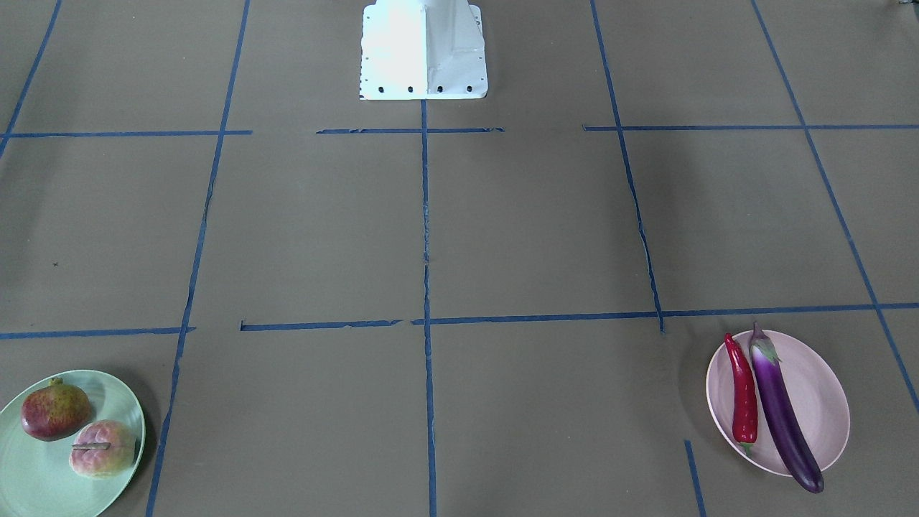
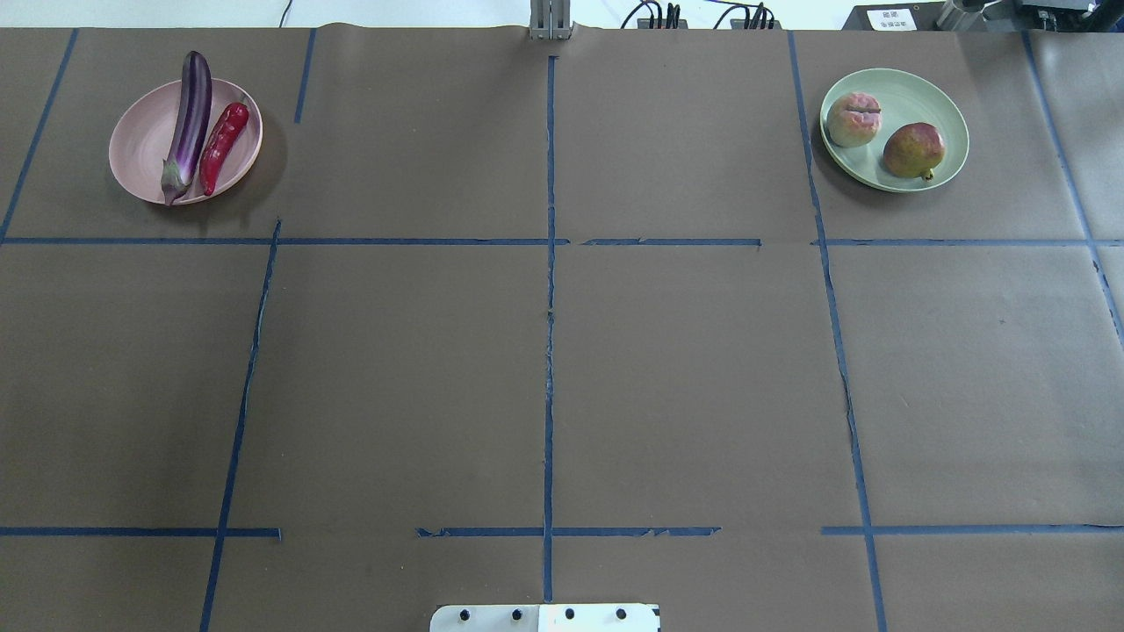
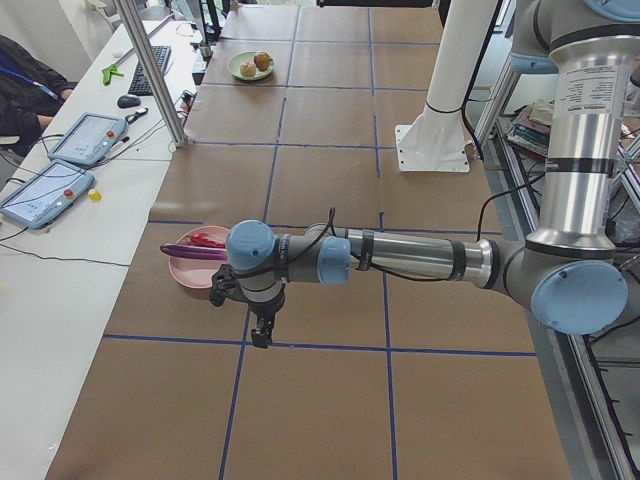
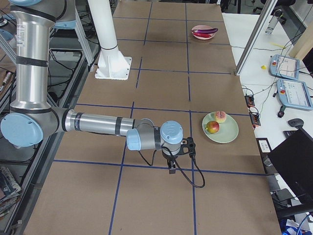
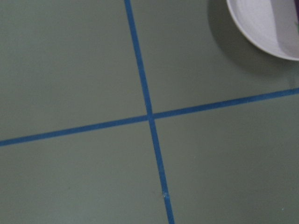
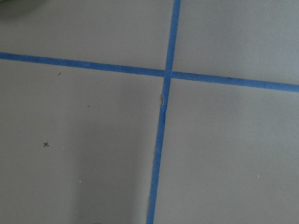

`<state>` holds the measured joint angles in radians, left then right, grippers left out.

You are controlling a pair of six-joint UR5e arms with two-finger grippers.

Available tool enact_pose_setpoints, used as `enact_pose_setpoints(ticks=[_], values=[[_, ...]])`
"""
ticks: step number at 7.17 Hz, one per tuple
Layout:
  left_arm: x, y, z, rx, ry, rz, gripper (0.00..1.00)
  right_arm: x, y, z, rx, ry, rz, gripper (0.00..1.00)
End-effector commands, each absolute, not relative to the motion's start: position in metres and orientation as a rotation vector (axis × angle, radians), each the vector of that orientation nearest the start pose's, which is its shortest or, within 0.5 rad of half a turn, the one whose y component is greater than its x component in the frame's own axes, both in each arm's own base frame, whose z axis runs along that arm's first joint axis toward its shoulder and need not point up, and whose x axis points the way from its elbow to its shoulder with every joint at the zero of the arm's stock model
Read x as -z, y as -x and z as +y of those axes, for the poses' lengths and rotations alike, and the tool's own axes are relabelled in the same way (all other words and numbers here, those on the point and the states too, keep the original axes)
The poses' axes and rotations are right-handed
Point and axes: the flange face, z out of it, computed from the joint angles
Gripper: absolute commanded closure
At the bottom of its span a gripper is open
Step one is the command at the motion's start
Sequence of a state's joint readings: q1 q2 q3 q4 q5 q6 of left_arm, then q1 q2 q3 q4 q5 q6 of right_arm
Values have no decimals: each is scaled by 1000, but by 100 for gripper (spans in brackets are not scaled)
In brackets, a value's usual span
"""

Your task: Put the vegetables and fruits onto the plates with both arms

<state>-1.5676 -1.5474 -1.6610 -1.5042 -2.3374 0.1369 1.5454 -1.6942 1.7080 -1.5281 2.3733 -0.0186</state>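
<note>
A big table (image 2: 395, 377) fills the room's middle. It is covered in brown paper with blue tape lines (image 2: 550, 351) making squares. A white box-shaped base (image 1: 423, 50) stands at the robot's edge.

All 4 foods look like they are already on plates, so the job seems done. The long shiny purple eggplant (image 2: 188, 110) and the thin red chili pepper (image 2: 223, 145) lie side by side, touching, on the round pale pink plate (image 2: 140, 149). The round dark-red pomegranate (image 2: 914, 150) and the pink-and-yellow peach-like fruit (image 2: 853, 118) sit close together on the round pale green plate (image 2: 913, 92). The 2 plates are well apart, in the far corners.

The black left gripper (image 3: 262, 338) hangs over the table near the pink plate. The black right gripper (image 4: 173, 169) hangs near the green plate. Both are wide open. Neither seems to carry anything.

What could go wrong? The eggplant is longer than its plate, and 1 end sticks out past the rim. If the left arm swings low on its way home, it might bump the plate and tip the eggplant off. The round fruits might roll off if the green plate gets knocked.
</note>
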Motion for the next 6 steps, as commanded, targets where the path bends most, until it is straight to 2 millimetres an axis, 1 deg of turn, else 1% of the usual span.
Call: enact_pose_setpoints(ticks=[1, 2, 3, 4, 5, 6], values=[[-643, 66, -456, -105, -15, 765, 0, -636, -54, -432, 54, -23, -792, 0], [-637, 67, -456, -104, -16, 765, 0, -637, -54, -431, 55, -24, -792, 0], [-635, 66, -451, -105, -18, 766, 0, -637, -54, -431, 55, -24, -792, 0], [-625, 66, -451, -112, -36, 765, 0, -637, -54, -430, 54, -23, -793, 0], [-626, 66, -438, -123, -47, 760, 0, -638, -54, -429, 54, -21, -795, 0], [-612, 66, -435, -141, -87, 763, 0, -638, -53, -429, 53, -18, -796, 0]])
